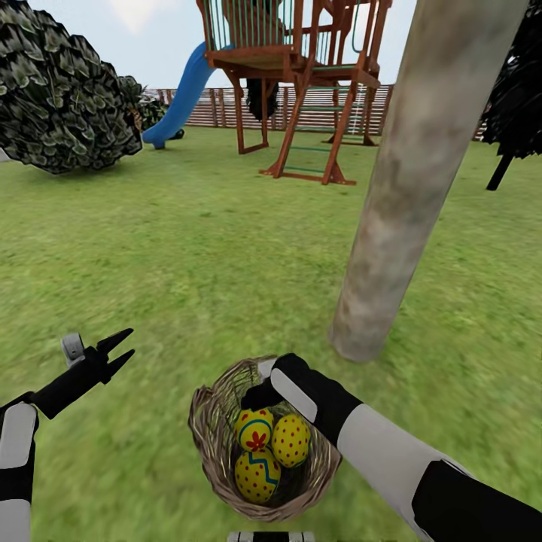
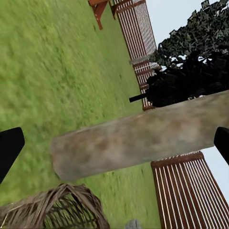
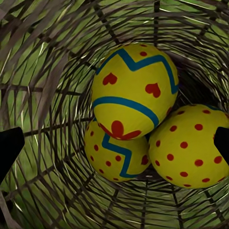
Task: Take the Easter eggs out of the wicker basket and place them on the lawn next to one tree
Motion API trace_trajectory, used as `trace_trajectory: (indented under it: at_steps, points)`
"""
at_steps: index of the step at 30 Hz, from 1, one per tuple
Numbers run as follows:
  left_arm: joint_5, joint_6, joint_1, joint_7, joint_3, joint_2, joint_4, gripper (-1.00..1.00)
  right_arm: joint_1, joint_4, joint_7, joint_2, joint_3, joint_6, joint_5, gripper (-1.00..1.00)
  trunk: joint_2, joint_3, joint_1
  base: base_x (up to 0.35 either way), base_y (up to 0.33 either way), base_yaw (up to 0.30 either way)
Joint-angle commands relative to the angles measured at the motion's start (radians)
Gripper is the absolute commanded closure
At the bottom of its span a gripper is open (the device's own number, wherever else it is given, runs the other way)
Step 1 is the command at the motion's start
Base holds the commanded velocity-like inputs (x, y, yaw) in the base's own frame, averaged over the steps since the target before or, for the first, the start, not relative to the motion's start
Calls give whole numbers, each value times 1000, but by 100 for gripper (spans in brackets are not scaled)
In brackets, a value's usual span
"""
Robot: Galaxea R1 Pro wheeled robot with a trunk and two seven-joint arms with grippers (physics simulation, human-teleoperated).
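Head view: wicker basket (image 1: 263,444) sits on the lawn (image 1: 188,248), near the foot of the tree (image 1: 410,196). All three Easter eggs (image 1: 271,449) lie inside, touching one another. Right gripper (image 1: 260,384) hangs over the basket's far rim; finger spread cannot be told here. Left gripper (image 1: 119,351) hovers off to the basket's left, fingers parted widely, holding nothing.

Left wrist view: trunk (image 2: 138,138) crosses the picture, basket rim (image 2: 57,207) near it, fence (image 2: 188,191) behind. Dark fingertips (image 2: 9,148) at either edge, empty.

Right wrist view: looks straight down into the basket (image 3: 52,71); eggs (image 3: 136,90) clustered at the bottom, fingertips (image 3: 8,148) wide, gripping nothing.

Progress: no egg out; three lifts and placements remain.
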Motion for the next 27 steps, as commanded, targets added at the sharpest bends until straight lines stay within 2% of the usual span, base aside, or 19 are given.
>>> trace_trajectory:
  at_steps: [1,9,16,27]
  points:
    - [-3,4,-1,-5,2,0,0,-100,-1,-1,-10,0,3,1,-10,-100,-1,-5,0,0,0,0]
    - [-3,4,-1,-5,2,0,0,-100,-1,4,-15,-1,3,-5,-10,-100,-3,-36,4,0,0,0]
    - [-3,4,-1,-5,2,0,0,-100,-1,50,-18,3,3,-76,-10,-100,-4,-63,7,0,0,0]
    - [-3,4,-1,-5,2,0,2,-100,-1,51,-17,2,3,-84,-10,-100,-7,-105,12,0,0,0]
